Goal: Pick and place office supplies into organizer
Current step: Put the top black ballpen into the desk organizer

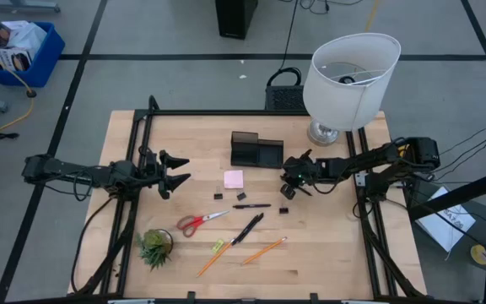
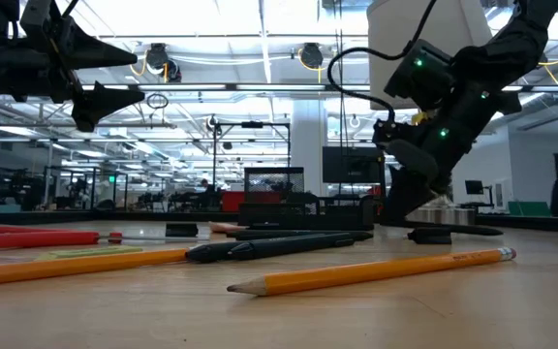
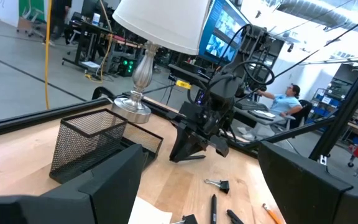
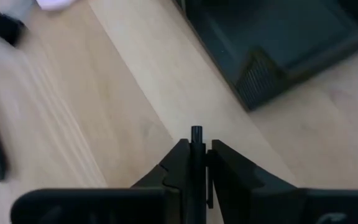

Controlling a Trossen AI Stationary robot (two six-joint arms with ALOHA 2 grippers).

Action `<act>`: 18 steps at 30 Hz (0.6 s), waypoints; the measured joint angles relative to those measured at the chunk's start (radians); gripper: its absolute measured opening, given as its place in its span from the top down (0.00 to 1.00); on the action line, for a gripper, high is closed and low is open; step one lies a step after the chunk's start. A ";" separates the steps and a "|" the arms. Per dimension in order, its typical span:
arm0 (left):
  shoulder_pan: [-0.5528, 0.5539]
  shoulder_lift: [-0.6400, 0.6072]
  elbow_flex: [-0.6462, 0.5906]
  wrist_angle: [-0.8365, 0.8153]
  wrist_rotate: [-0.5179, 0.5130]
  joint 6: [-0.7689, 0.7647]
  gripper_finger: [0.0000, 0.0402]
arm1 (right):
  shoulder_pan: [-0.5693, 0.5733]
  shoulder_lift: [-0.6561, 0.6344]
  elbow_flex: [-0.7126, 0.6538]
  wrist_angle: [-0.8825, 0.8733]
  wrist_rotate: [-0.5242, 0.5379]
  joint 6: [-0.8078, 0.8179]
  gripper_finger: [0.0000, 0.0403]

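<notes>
Yellow hexagonal wooden pencil (image 2: 371,270) lies nearest you | right gripper (image 4: 196,163) pinches thin black pen beside black mesh organizer (image 1: 256,150) | left gripper (image 1: 175,171) spread, hovering.

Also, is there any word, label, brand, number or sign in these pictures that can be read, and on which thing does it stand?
No text can be read in any view.
Box in the blue bin: printing on it, too small to read.
Yellow pencil: a dark mark near its eraser end, too blurred to read.
Screens in the room behind: lit, nothing legible.
</notes>
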 joint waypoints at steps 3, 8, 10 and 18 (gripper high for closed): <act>0.000 0.000 0.000 0.000 0.000 0.011 0.19 | 0.000 0.000 0.000 0.034 0.000 -0.012 0.88; 0.000 0.000 0.000 0.000 0.000 0.019 0.19 | 0.001 0.000 0.000 0.085 -0.001 -0.019 0.88; 0.000 0.000 0.000 0.000 0.000 0.023 0.19 | 0.001 0.000 0.000 0.129 -0.022 -0.019 0.88; 0.000 0.000 0.000 -0.001 0.000 0.026 0.19 | 0.034 -0.001 0.000 0.420 -0.022 -0.055 0.88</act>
